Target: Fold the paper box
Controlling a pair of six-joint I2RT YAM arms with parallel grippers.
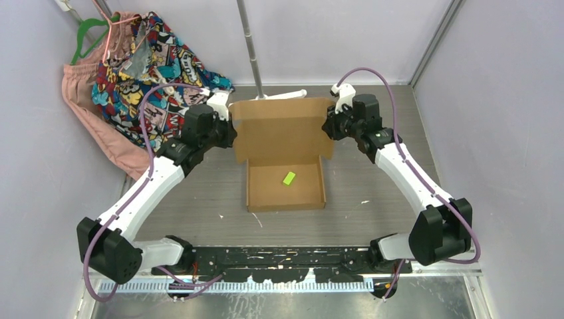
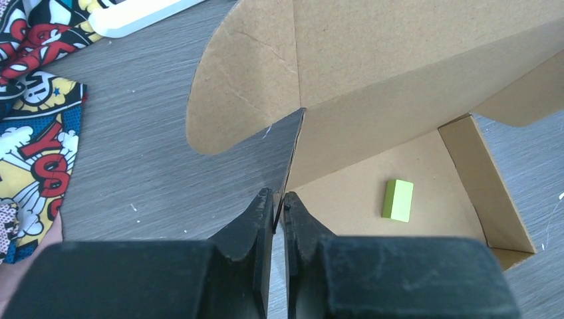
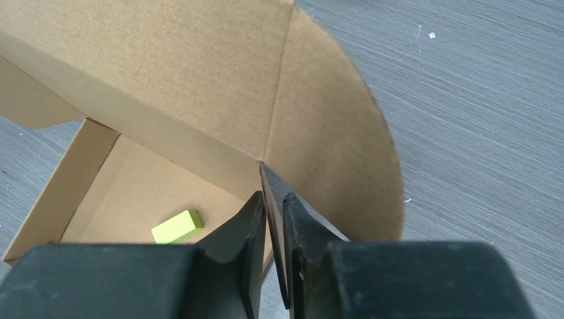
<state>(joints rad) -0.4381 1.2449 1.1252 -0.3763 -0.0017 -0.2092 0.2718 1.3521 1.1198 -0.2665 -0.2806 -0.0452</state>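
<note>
The paper box (image 1: pixel 282 133) is brown cardboard; its shallow tray (image 1: pixel 251 189) lies on the table and its lid stands raised at the far side. A small green block (image 1: pixel 288 178) lies in the tray. My left gripper (image 1: pixel 230 130) is at the lid's left edge. In the left wrist view it (image 2: pixel 279 199) is shut on the thin cardboard edge below the rounded side flap (image 2: pixel 239 86). My right gripper (image 1: pixel 329 126) is at the lid's right edge. In the right wrist view it (image 3: pixel 273 199) pinches the edge beside the other rounded flap (image 3: pixel 332 139).
A colourful comic-print cloth (image 1: pixel 143 60) and a pink garment (image 1: pixel 86 113) hang at the far left, the cloth reaching the table near my left arm. A metal pole (image 1: pixel 249 46) on a white base (image 1: pixel 287 95) stands right behind the lid. Walls close in on both sides.
</note>
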